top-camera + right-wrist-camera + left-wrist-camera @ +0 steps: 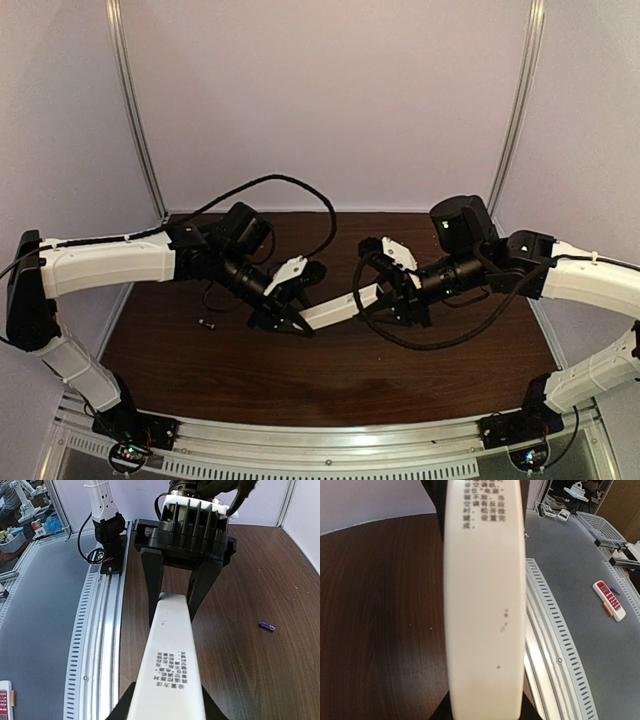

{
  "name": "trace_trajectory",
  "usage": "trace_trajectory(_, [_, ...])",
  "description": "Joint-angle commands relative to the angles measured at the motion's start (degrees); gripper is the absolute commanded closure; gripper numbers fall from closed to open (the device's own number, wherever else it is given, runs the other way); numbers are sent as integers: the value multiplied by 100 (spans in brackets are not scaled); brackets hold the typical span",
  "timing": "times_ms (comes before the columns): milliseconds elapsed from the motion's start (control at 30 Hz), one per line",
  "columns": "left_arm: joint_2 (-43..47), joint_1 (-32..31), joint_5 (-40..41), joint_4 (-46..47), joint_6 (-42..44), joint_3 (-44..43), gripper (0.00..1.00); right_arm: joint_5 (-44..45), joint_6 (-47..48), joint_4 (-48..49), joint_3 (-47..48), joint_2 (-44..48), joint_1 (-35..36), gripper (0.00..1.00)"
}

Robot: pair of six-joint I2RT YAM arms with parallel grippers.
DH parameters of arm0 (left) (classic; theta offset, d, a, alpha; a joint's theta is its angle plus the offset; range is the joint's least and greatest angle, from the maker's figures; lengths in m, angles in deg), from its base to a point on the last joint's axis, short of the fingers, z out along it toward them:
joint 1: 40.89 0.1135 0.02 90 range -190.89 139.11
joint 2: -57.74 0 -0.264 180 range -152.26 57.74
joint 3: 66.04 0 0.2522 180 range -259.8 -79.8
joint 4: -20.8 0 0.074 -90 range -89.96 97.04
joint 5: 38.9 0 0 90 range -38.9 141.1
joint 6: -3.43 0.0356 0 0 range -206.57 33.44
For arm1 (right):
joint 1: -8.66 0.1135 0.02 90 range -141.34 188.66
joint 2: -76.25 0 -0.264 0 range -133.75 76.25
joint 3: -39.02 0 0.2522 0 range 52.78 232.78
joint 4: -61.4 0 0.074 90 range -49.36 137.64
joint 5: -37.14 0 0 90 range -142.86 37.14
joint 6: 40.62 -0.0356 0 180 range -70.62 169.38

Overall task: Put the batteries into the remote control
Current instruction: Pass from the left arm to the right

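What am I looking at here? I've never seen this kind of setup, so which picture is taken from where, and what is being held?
These are two robot arms bolted at the near edge of a dark wooden table. The top picture looks down from above and behind them. The other two come from a camera on each wrist. The left arm's fingers and the right arm's fingers each grip one end of a long white remote control, holding it off the table between them, which is why it fills both wrist views. One small bluish-purple battery lies loose on the wood.
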Motion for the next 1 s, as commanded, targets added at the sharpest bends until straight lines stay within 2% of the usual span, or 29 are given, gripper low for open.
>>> trace_trajectory(0, [-54, 14, 34, 197, 52, -162, 92, -134, -28, 75, 143, 29, 49, 68])
trace_trajectory(100, [-32, 14, 16, 261, 39, -148, 92, -124, -53, 114, 124, 33, 49, 73])
trace_trajectory(167, [-33, 21, 40, 284, 42, -132, 92, -155, -110, 199, 98, 59, 47, 72])
trace_trajectory(233, [-32, 14, 53, 293, 38, -114, 92, -211, -188, 285, 71, 77, 47, 59])
trace_trajectory(267, [-33, 18, 51, 293, 38, -113, 92, -246, -198, 301, 73, 80, 47, 58])
trace_trajectory(367, [-12, 14, 28, 311, 38, -116, 92, -247, -193, 336, 56, 83, 48, 67])
trace_trajectory(467, [55, 14, 0, 405, 22, -69, 92, -242, -225, 435, 2, 121, 45, 72])
trace_trajectory(500, [89, 17, -9, 453, 16, -41, 92, -240, -247, 463, -9, 129, 45, 70])
trace_trajectory(567, [188, 14, 15, 650, -58, 49, 92, -222, -255, 503, -46, 168, 48, 50])
trace_trajectory(600, [228, 14, 15, 725, -90, 83, 92, -211, -264, 555, -79, 198, 45, 46])
trace_trajectory(667, [265, 14, -1, 775, -115, 85, 92, -198, -314, 648, -142, 244, 47, 48])
trace_trajectory(800, [266, 15, -65, 819, -126, 67, 92, -222, -329, 656, -160, 239, 42, 62])
trace_trajectory(900, [300, 19, -59, 886, -152, 96, 92, -225, -338, 657, -168, 256, 46, 59])
trace_trajectory(967, [298, 15, -87, 883, -159, 84, 92, -229, -339, 652, -182, 271, 43, 62])
